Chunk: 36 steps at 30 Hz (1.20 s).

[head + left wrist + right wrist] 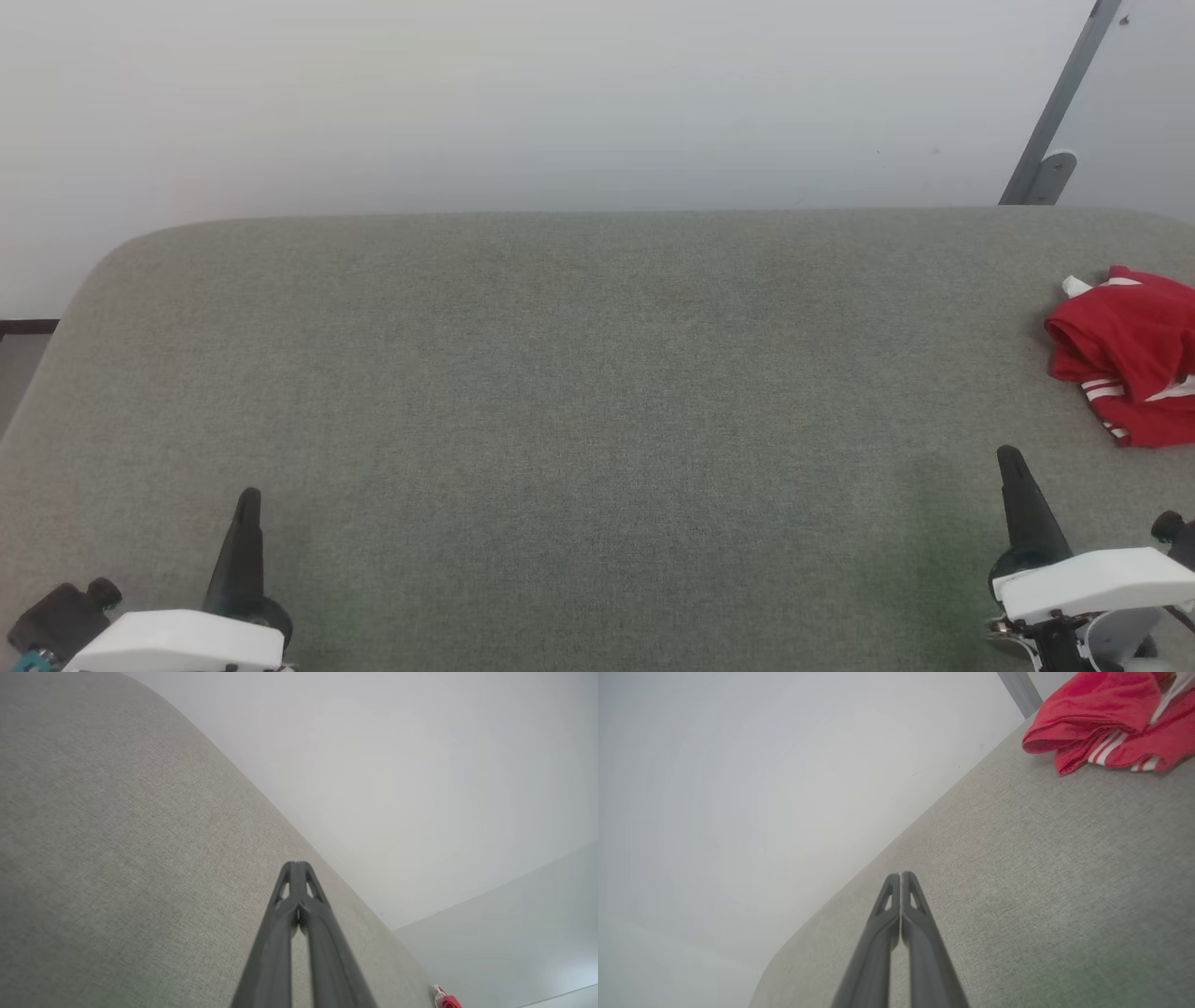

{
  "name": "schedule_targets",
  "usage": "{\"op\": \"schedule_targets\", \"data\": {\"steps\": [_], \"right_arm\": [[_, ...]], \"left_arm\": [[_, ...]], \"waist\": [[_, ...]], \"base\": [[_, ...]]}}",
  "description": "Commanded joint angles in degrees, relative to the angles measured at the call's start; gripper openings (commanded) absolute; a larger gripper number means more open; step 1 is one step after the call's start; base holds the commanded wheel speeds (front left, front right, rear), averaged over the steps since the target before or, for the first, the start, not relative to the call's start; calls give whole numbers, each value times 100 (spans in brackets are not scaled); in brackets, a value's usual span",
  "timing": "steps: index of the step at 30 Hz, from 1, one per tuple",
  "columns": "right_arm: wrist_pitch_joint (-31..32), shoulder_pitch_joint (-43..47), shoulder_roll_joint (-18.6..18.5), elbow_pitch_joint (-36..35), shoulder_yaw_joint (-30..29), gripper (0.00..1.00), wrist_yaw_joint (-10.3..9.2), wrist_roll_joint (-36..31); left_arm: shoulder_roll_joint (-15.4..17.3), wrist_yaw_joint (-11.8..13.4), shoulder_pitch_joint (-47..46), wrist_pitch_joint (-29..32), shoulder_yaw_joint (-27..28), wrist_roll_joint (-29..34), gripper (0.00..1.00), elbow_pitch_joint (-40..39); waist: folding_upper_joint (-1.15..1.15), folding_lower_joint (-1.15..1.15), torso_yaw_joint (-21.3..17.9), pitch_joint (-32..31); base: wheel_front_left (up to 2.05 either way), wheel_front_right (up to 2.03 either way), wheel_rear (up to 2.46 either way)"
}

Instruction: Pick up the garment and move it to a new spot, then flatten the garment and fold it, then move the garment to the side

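Both pincers sat low at the near side of the grey-green padded bench (560,373) as I watched from the remote station. The left pincer (248,499) had its dark fingers pressed together on nothing, and the right pincer (1010,459) was likewise closed and empty.

The garment (1134,355), a bright-red shirt with white striped sleeve panels, lay in a loose, rumpled bundle far to the robot's right. It rested on the bench and ran out past the head view's right edge, a little beyond the right pincer and well apart from the left.

The scene fitted either a heap waiting to be lifted or a rough fold already set aside; I could not tell which.

The risks, as I judged them, lay in that placement. Part of the shirt was cut off from my head view, so I could not see how close it sat to the bench's end, and a careless nudge might have sent it over. Closed fingers would only have shoved the soft cloth along. A pinch on the top layer alone would have let the rest trail and come undone.
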Motion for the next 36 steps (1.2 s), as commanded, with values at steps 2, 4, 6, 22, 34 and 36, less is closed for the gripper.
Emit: {"op": "schedule_targets", "data": {"steps": [2,4,6,22,34,36], "right_arm": [[65,-136,7,-85,-16,0,-3,255],[102,-148,19,-84,-21,0,-4,384],[135,-160,31,-84,-24,0,-4,509],[400,-221,126,-75,-56,0,-5,1445],[558,-268,180,-70,-74,0,-5,2012],[588,-276,189,-69,-77,0,-4,2111]], "left_arm": [[1,-11,-170,64,4,-245,0,-37],[-13,-11,-196,104,-1,-346,0,-26],[-30,-12,-226,138,-6,-464,0,-16],[-166,-15,-382,403,-45,-1308,0,64],[-242,-18,-488,567,-70,-1799,0,114],[-256,-18,-500,587,-74,-1889,0,123]], "waist": [[0,0,1,0],[0,0,2,0],[0,0,3,-1],[0,0,9,-2],[0,0,13,-4],[0,0,14,-4]], "base": [[0,0,0],[0,0,0],[0,0,0],[0,0,0],[0,0,0],[0,0,0]]}}
